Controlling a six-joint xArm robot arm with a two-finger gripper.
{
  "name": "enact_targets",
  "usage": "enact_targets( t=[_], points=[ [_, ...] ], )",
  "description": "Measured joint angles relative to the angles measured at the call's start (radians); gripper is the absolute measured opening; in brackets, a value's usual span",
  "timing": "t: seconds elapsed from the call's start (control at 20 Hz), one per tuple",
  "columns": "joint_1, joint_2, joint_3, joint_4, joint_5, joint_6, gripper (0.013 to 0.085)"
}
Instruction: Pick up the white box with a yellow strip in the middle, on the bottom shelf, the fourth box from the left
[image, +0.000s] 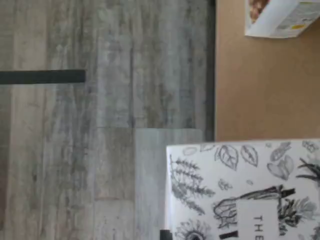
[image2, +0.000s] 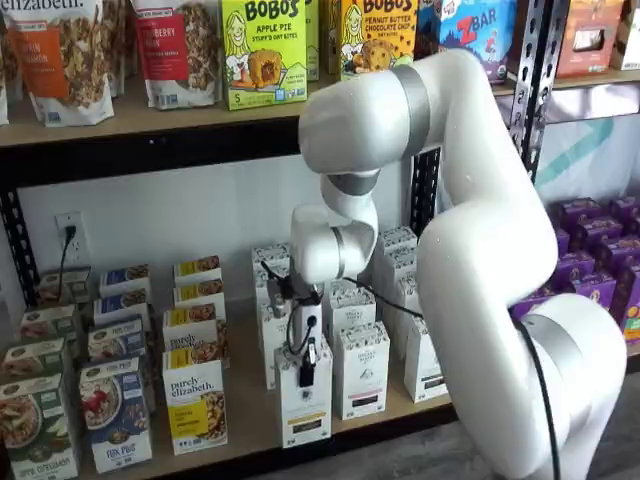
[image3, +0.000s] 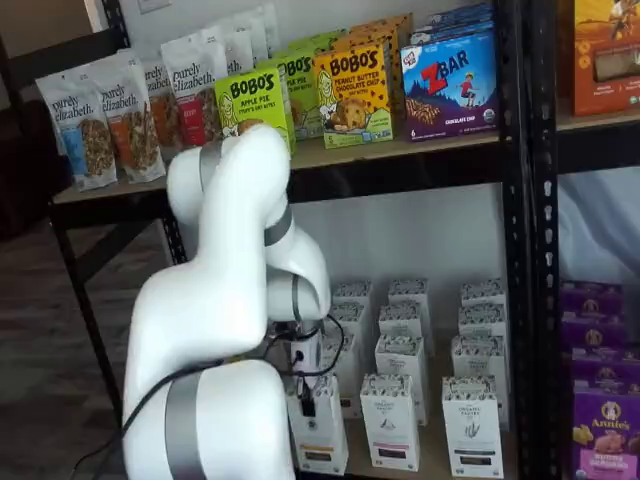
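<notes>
Granola bags (image2: 62, 55) and Bobo's boxes (image2: 264, 50) line the top shelf (image2: 150, 120), with a Zbar box (image3: 448, 85) toward its right end. Below, purely elizabeth boxes (image2: 195, 398) stand near the left end, purple boxes (image3: 600, 425) in the next bay, above grey plank floor (image: 100, 125)

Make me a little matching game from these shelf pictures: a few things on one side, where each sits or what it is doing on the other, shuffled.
Things:
1. gripper
2. Bobo's apple pie box
3. purple boxes
4. white box

Places or states:
A. on the upper shelf
B. at the front of the bottom shelf, under the arm
C. shut on the top of a white carton
D. in the next bay, right of the upright

Pairs: 1-C, 2-A, 3-D, 4-B
</notes>
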Motion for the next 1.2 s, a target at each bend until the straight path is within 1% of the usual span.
enact_targets(
  t=[0.15, 0.3, 0.5, 0.6, 0.7, 0.8, 0.9, 1.2],
  points=[
    [0.011, -0.062, 0.099, 0.017, -0.041, -0.008, 0.0530],
    [0.021, -0.108, 0.168, 0.042, -0.063, -0.023, 0.0530],
    [0.037, -0.175, 0.263, 0.058, -0.091, -0.025, 0.0530],
    [0.046, -0.218, 0.324, 0.079, -0.115, -0.037, 0.0530],
    [0.052, -0.247, 0.366, 0.088, -0.137, -0.042, 0.0530],
    [0.059, -0.304, 0.438, 0.117, -0.162, -0.063, 0.0530],
    [0.062, -0.350, 0.494, 0.115, -0.177, -0.060, 0.0530],
    [0.067, -0.460, 0.615, 0.120, -0.198, -0.061, 0.0530]
  ],
)
